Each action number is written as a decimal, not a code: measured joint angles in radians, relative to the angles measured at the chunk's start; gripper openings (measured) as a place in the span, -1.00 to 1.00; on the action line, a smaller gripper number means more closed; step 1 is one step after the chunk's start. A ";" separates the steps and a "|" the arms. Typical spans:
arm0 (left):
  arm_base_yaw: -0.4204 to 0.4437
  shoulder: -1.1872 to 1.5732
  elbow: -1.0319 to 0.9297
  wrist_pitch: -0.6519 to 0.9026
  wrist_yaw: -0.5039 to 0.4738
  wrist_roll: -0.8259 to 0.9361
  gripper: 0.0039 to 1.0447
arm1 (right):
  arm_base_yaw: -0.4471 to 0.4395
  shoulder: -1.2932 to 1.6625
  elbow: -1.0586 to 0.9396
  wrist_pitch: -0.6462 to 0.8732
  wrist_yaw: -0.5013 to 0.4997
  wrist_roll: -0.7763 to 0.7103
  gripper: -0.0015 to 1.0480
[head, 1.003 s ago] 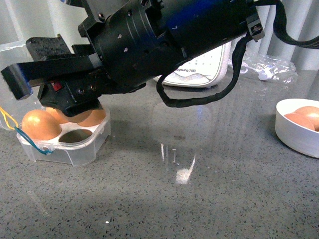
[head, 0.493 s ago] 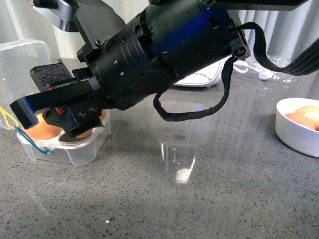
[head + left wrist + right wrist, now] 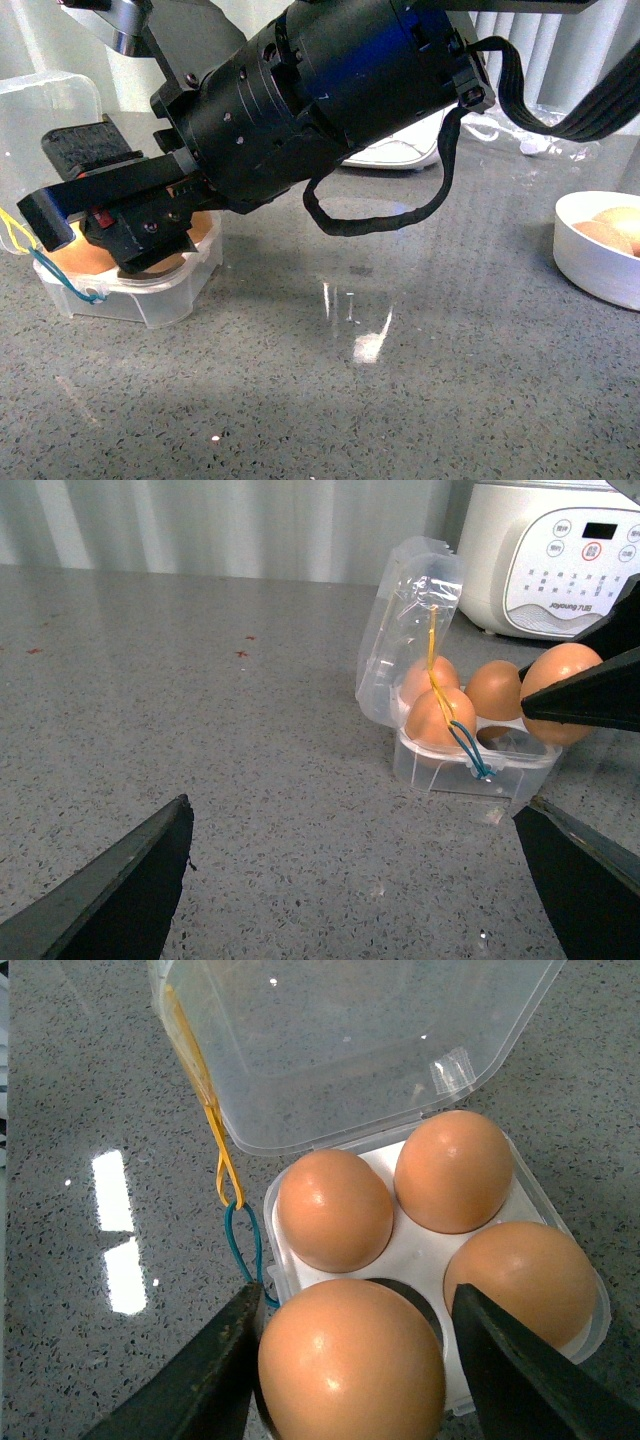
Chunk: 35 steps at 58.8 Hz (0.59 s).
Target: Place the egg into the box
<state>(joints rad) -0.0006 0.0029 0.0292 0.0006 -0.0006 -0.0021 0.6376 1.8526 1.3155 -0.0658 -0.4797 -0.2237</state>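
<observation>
Above the empty cell (image 3: 418,1302) of the square clear-plastic box (image 3: 420,1255), the right gripper (image 3: 352,1372) pinches the orange-brown egg (image 3: 350,1355) for lowering.

1. Grey speckled stone countertop (image 3: 420,410), glossy, with bright light reflections near the middle.
2. Small square clear-plastic egg box (image 3: 160,308) resting on the left part, hinged lid open and upright. Yellow and teal cords (image 3: 462,748) hanging at its side.
3. White round bowl (image 3: 600,278) at the far right, well apart from the box.
4. White kitchen cooker with button panel (image 3: 560,560) toward the back, behind the box.
5. Crumpled clear plastic bag (image 3: 575,148) at the back right, near the cooker.
6. Small red specks (image 3: 240,652) noted on bare surface in the left wrist view.
</observation>
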 joint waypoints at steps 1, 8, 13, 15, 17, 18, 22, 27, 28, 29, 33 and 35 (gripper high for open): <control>0.000 0.000 0.000 0.000 0.000 0.000 0.87 | 0.000 0.000 0.000 0.000 0.000 0.000 0.15; 0.000 0.000 0.000 0.000 0.000 0.000 0.87 | 0.000 0.000 0.000 0.000 0.000 0.000 0.45; 0.000 0.000 0.000 0.000 0.000 0.000 0.87 | 0.000 0.000 0.001 0.000 0.000 0.000 0.69; 0.000 0.000 0.000 0.000 0.000 0.000 0.87 | 0.000 0.000 0.001 0.000 0.000 0.000 0.78; 0.000 0.000 0.000 0.000 0.000 0.000 0.87 | 0.000 0.000 0.002 0.000 0.000 0.000 0.80; 0.000 0.000 0.000 0.000 0.000 0.000 0.87 | 0.000 0.000 0.002 0.000 0.000 0.000 0.78; 0.000 0.000 0.000 0.000 0.000 0.000 0.87 | 0.000 0.000 0.003 0.000 0.000 -0.001 0.75; 0.000 0.000 0.000 0.000 0.000 0.000 0.87 | -0.002 0.000 0.005 0.000 0.000 -0.001 0.77; 0.000 0.000 0.000 0.000 0.000 0.000 0.87 | -0.002 0.000 0.005 0.000 0.000 -0.001 0.77; 0.000 0.000 0.000 0.000 0.000 0.000 0.87 | -0.003 -0.001 0.005 0.000 0.000 -0.001 0.78; 0.000 0.000 0.000 0.000 0.000 0.000 0.87 | -0.005 -0.003 0.005 0.000 0.002 -0.001 0.79; 0.000 0.000 0.000 0.000 0.000 0.000 0.87 | -0.005 -0.008 0.005 0.001 0.006 0.000 0.80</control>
<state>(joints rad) -0.0006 0.0029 0.0292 0.0002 -0.0006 -0.0021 0.6323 1.8446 1.3201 -0.0647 -0.4740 -0.2241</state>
